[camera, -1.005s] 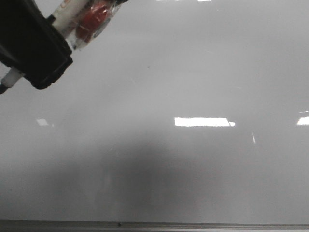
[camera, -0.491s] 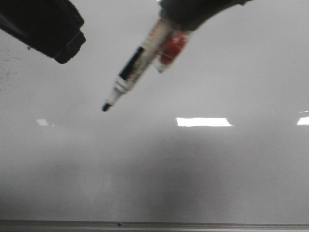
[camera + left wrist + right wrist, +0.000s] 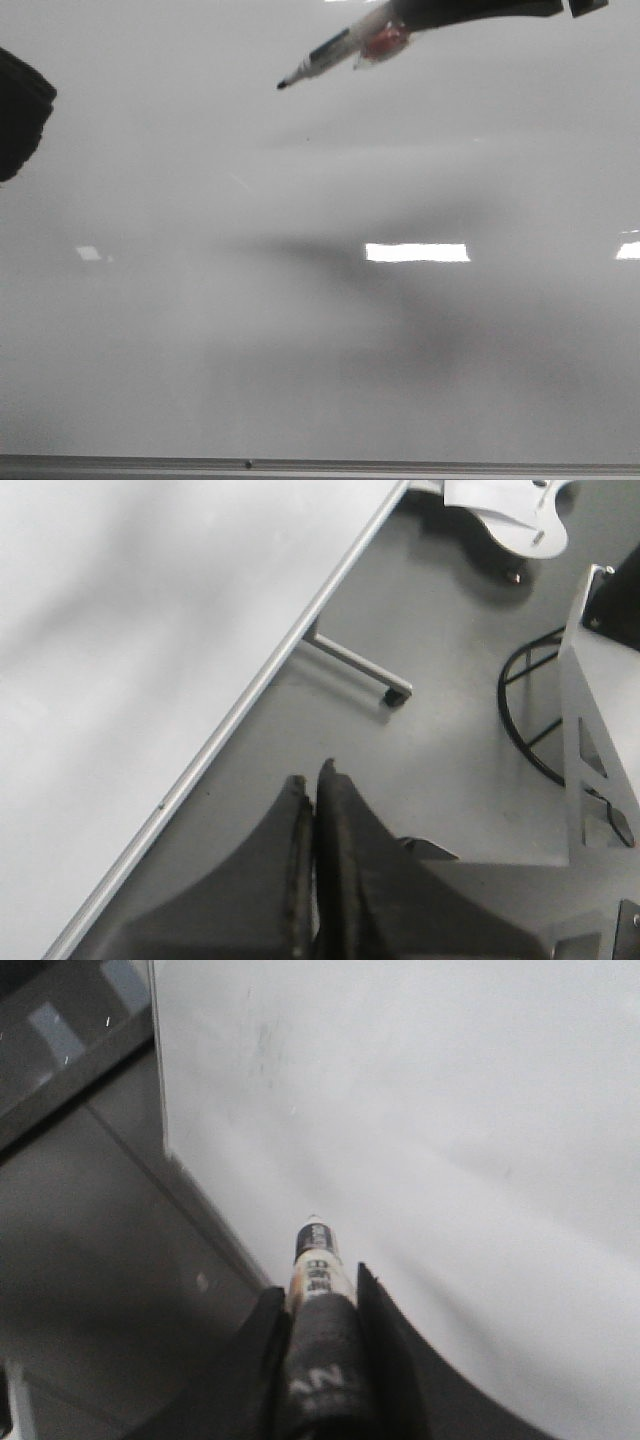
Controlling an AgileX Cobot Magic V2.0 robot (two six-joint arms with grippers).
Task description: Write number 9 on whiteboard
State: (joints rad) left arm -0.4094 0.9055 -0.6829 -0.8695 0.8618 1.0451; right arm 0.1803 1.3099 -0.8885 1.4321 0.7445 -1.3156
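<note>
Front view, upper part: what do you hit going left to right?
Left gripper at the left edge → bare whiteboard → marker, tip pointing left → right gripper holding it at the top edge. No number 9 drawn on the board yet.

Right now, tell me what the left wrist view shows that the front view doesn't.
Only the left wrist view shows the floor beside the board, a metal leg, and the left gripper with its fingers pressed together, holding nothing.

Only the front view shows the marker held by the right gripper, its black tip above the board, and its shadow.

Both show the whiteboard with its grey edge strip. Neither shows any writing.
</note>
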